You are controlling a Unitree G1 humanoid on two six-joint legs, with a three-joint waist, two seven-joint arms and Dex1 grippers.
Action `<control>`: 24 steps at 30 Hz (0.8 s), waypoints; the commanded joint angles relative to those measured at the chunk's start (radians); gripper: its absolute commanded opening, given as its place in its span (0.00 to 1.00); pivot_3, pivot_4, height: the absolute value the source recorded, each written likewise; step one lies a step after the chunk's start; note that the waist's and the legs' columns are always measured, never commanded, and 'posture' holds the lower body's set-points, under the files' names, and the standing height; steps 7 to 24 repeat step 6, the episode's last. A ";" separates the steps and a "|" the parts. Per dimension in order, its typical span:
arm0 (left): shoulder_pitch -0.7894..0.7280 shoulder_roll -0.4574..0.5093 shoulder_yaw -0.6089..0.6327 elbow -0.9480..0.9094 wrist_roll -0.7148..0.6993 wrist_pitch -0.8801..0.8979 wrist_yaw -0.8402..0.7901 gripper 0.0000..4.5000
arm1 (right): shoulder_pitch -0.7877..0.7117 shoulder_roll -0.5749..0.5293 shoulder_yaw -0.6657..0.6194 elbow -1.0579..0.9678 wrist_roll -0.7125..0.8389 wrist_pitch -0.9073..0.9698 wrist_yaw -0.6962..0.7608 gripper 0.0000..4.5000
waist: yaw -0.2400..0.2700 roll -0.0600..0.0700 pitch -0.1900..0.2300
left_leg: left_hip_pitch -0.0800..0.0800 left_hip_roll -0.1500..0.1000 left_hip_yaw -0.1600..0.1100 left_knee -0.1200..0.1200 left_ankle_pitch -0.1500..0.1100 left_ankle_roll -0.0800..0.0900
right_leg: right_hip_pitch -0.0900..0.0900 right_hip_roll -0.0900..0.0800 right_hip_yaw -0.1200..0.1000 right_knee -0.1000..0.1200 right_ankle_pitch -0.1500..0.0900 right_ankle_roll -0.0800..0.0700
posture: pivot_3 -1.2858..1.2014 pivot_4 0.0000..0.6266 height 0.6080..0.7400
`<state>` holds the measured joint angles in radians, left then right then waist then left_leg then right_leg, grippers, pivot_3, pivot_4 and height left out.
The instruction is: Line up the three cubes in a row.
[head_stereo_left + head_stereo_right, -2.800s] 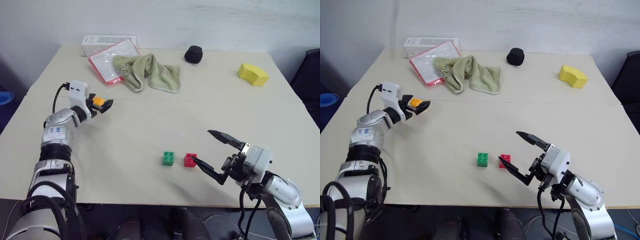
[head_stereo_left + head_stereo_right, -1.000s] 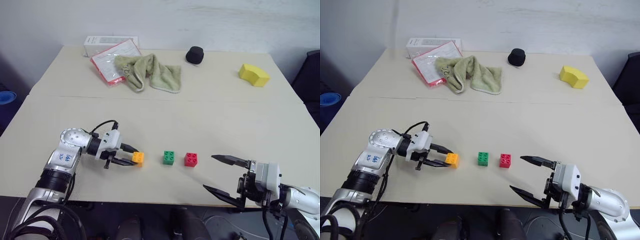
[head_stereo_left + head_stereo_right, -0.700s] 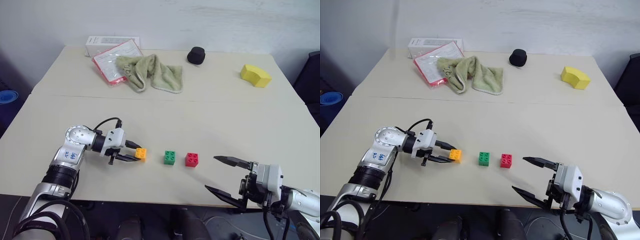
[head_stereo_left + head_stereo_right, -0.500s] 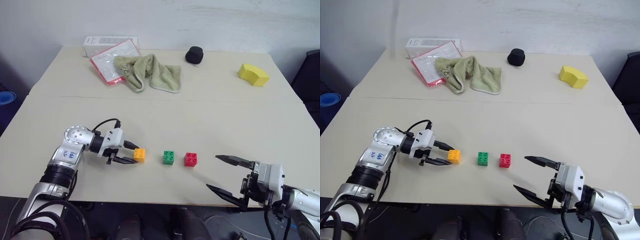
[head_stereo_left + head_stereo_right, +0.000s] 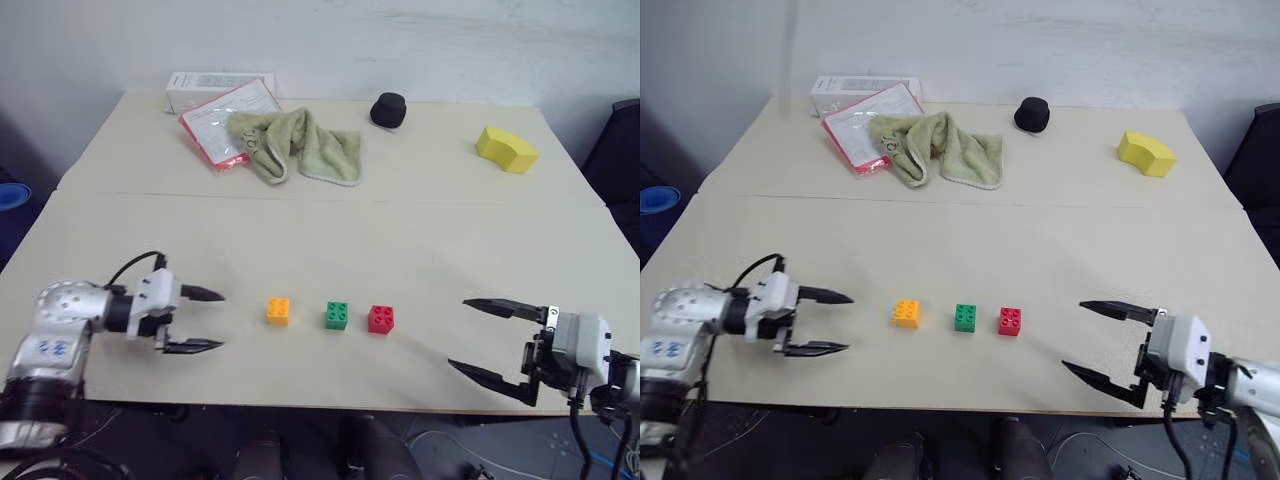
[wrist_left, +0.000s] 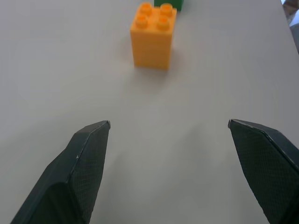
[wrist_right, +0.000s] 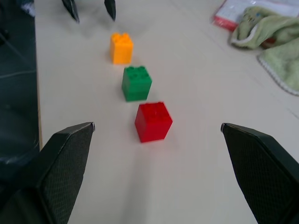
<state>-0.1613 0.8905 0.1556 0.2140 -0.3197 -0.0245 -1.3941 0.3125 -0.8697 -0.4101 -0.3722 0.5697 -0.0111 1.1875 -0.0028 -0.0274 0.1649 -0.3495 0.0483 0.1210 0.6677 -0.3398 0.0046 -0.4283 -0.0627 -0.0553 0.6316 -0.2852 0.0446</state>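
Well, from the head camera the three cubes sit in a straight row near the front edge of the table (image 5: 420,220): the orange cube (image 5: 279,310) toward the left arm, the green cube (image 5: 337,315) in the middle, the red cube (image 5: 381,319) toward the right arm, each a small gap from its neighbour. The left gripper (image 5: 203,319) hangs just off the orange cube's outer side, its two black fingers spread wide, holding nothing and touching nothing. The right gripper (image 5: 478,337) is further off on the red cube's side, fingers likewise wide apart and empty. At the back of the table lie a green towel (image 5: 296,143), a red-edged packet (image 5: 218,120), a white box (image 5: 205,87), a black object (image 5: 387,109) and a yellow curved block (image 5: 506,148).

Along the left wrist, the fingertips (image 6: 93,135) stand far apart over bare tabletop, with the orange cube ahead, clear of both, and a sliver of green behind it.

Along the right wrist, the fingers (image 7: 74,140) are parted wide; red, green and orange run away in line, none touched, the towel off to one side.
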 commanded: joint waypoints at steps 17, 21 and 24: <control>0.269 0.023 0.219 -0.173 -0.065 0.068 0.127 0.95 | -0.111 -0.033 -0.040 0.161 -0.001 -0.034 0.092 1.00 | 0.001 0.000 0.001 | 0.000 0.001 -0.001 -0.002 -0.001 0.000 | 0.000 -0.001 -0.001 -0.001 0.000 -0.001 | 0.52 0.24 1.00; 0.269 0.023 0.219 -0.173 -0.065 0.068 0.127 0.95 | -0.111 -0.033 -0.040 0.161 -0.001 -0.034 0.092 1.00 | 0.001 0.000 0.001 | 0.000 0.001 -0.001 -0.002 -0.001 0.000 | 0.000 -0.001 -0.001 -0.001 0.000 -0.001 | 0.52 0.24 1.00; 0.269 0.023 0.219 -0.173 -0.065 0.068 0.127 0.95 | -0.111 -0.033 -0.040 0.161 -0.001 -0.034 0.092 1.00 | 0.001 0.000 0.001 | 0.000 0.001 -0.001 -0.002 -0.001 0.000 | 0.000 -0.001 -0.001 -0.001 0.000 -0.001 | 0.52 0.24 1.00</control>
